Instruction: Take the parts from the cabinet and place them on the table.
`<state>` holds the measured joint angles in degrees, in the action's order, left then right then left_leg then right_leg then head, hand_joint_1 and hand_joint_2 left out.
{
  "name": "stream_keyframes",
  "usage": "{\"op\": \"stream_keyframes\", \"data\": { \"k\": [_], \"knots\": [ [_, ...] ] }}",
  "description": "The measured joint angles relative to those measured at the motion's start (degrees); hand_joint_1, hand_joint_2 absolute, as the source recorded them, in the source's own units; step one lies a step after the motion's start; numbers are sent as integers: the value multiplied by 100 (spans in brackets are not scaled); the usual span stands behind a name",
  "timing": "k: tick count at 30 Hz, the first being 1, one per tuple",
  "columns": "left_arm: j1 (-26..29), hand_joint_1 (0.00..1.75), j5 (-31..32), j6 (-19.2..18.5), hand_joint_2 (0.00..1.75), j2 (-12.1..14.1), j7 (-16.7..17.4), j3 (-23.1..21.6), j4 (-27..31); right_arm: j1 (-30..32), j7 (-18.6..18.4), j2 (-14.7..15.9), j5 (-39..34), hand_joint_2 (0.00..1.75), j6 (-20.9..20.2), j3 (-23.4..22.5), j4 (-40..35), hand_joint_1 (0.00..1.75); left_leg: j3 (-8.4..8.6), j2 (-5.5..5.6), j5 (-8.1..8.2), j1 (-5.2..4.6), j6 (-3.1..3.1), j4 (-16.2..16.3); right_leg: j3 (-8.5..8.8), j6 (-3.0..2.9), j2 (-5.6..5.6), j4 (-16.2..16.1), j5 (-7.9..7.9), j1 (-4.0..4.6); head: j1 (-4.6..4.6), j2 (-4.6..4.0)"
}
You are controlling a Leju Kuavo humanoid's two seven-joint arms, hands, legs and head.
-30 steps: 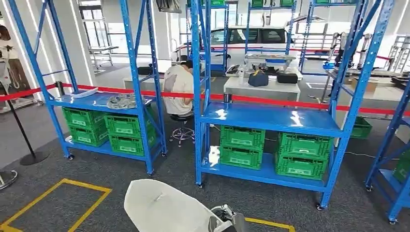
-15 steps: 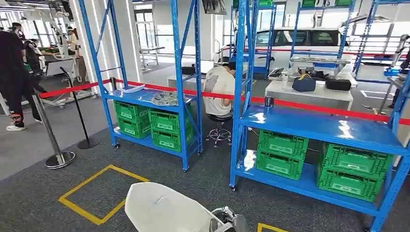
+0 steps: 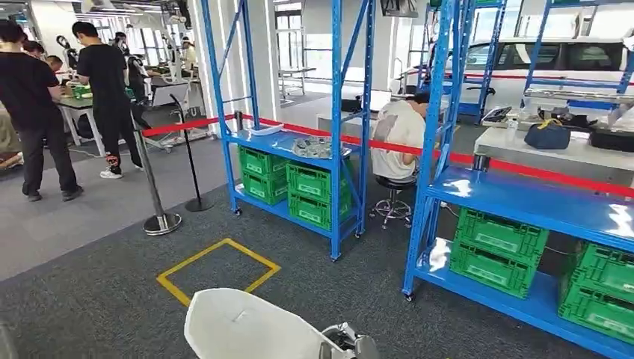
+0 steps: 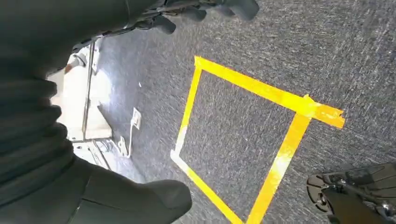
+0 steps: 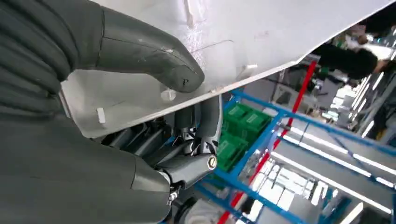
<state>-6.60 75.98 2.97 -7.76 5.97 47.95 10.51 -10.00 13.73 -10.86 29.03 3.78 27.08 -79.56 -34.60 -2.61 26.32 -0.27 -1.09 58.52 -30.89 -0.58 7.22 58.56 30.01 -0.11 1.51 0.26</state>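
Note:
A large white plastic panel part (image 3: 239, 329) sits low in the head view, held at its right edge by my right hand (image 3: 345, 345). In the right wrist view the thumb (image 5: 149, 53) presses on the panel's (image 5: 261, 32) face and the darker fingers (image 5: 187, 135) clamp it from the other side. My left hand (image 4: 93, 186) hangs over the carpet with its fingers apart and nothing in it. A blue rack (image 3: 299, 142) ahead carries grey parts (image 3: 318, 147) on its upper shelf and green crates (image 3: 310, 193) below.
A second blue rack (image 3: 523, 198) with green crates stands to the right. A yellow taped square (image 3: 218, 273) marks the grey carpet. A stanchion (image 3: 158, 221) with red belt stands to the left. One person sits on a stool (image 3: 396, 142); others stand by a table (image 3: 75, 105).
The whole view has swung left, so the racks slid right in the picture and standing people came into sight. The white panel stays in my right hand.

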Motion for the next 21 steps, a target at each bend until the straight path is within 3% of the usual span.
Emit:
{"op": "stream_keyframes", "data": {
  "k": [1, 2, 3, 4, 5, 6, 7, 8, 9, 11, 12, 13, 15, 16, 17, 18, 19, 20, 21],
  "knots": [
    [22, 0, -7, -2, 175, 0, 0, 0, 0, -16, 2, -2, -11, 175, -15, 7, 0, 175, -8, 56, -8, -4, 19, -6, 16, 20, 54, -14, 3, 5, -2, 0],
    [38, 0, -4, -9, 175, -2, 0, 0, -2, -58, 4, -5, -26, 175, -52, 11, 0, 175, 29, 132, -49, 52, 85, -58, 28, 78, 20, -4, 34, -9, -2, 0],
    [51, 0, 2, -20, 175, -20, 2, 0, -2, -96, 7, 0, -46, 175, -63, 11, 7, 175, 27, 189, -63, 57, 104, -74, -17, 109, -304, 109, 114, -32, 0, 0],
    [41, 0, 28, -50, 175, -13, 15, 0, 0, -125, 37, 4, -98, 175, -65, 11, 9, 175, 17, 235, -71, 62, 151, -74, -165, 117, -541, 427, 313, -42, -9, 0],
    [16, 0, 52, -65, 175, -15, 22, -4, 0, -132, 66, 43, -175, 175, -65, 11, 24, 175, 5, 313, -74, 60, 176, -74, -410, 125, -657, 937, 565, -40, -4, 0],
    [7, 0, 81, -90, 175, -22, 31, -11, -2, -131, 92, 83, -212, 175, -68, 11, 44, 175, -6, 400, -76, 52, 186, -71, -661, 130, -693, 1432, 759, -35, -9, 0],
    [8, 0, 92, -118, 175, -26, 57, -15, -2, -131, 105, 122, -232, 175, -68, 11, 66, 175, -15, 486, -78, 44, 188, -64, -844, 129, -706, 1760, 830, -32, -7, 0],
    [15, 0, 92, -144, 175, -31, 70, -17, -4, -129, 109, 157, -258, 175, -65, 11, 81, 175, -17, 563, -79, 43, 187, -54, -902, 118, -711, 1826, 767, -32, -9, 0],
    [16, 0, 94, -179, 175, -33, 89, -17, -4, -129, 114, 190, -269, 175, -63, 11, 85, 175, -17, 652, -81, 43, 183, -41, -826, 102, -720, 1618, 579, -32, -7, 0],
    [-7, 0, 105, -221, 175, -48, 87, -26, -7, -130, 122, 240, -269, 175, -52, 2, 79, 175, -15, 827, -81, 44, 166, -7, -368, 55, -834, 635, 37, -37, -7, 0],
    [-29, 0, 107, -247, 175, -70, 87, -44, -9, -128, 118, 264, -258, 175, -52, -2, 57, 175, -33, 891, -81, 55, 152, 14, -174, 35, -1089, 218, -102, -44, -9, 0],
    [-70, 0, 105, -251, 175, -85, 90, -55, -7, -119, 100, 291, -227, 175, -59, 0, 22, 175, -78, 966, -71, 21, 95, 64, -156, 29, -1286, 101, -28, -64, -2, 0],
    [-97, 0, 103, -253, 175, -105, 94, -61, -7, -82, 55, 304, -166, 175, -81, -2, -77, 175, -111, 1055, -94, 68, 18, 25, -168, -12, -1157, 102, -39, -15, -11, 0],
    [-89, 0, 85, -253, 175, -122, 85, -61, -11, -83, 24, 306, -135, 175, -147, -2, -129, 175, -114, 1122, -123, 80, -40, -12, -165, -62, -1104, 101, -53, 11, -15, 0],
    [-84, 0, 63, -251, 175, -122, 83, -61, -13, -78, 4, 297, -105, 175, -179, 11, -188, 175, -165, 1198, -136, 72, -81, -19, -109, -115, -1023, 39, -91, -45, -13, 0],
    [-78, 0, 61, -249, 175, -125, 77, -61, -13, -71, -2, 293, -87, 175, -199, 22, -234, 175, -158, 1002, -107, 69, -75, 50, -83, -153, -930, 0, -122, -55, -13, 0],
    [-88, 0, 61, -249, 175, -138, 70, -61, -18, -56, -2, 286, -81, 175, -214, 37, -262, 175, -237, 696, 27, 35, -93, 218, -68, -186, -885, -23, -122, -51, 9, 0],
    [-112, 0, 70, -249, 175, -142, 63, -61, -20, -27, -4, 288, -76, 175, -227, 44, -313, 175, -456, 456, 300, 42, -130, 661, -61, -200, -777, -23, -123, -36, 9, 0],
    [-125, 0, 90, -251, 175, -140, 59, -61, -22, 13, -9, 297, -74, 175, -227, 44, -350, 175, -662, 357, 507, 55, -155, 1086, -59, -215, -692, -22, -113, -22, 11, 0]
  ]
}}
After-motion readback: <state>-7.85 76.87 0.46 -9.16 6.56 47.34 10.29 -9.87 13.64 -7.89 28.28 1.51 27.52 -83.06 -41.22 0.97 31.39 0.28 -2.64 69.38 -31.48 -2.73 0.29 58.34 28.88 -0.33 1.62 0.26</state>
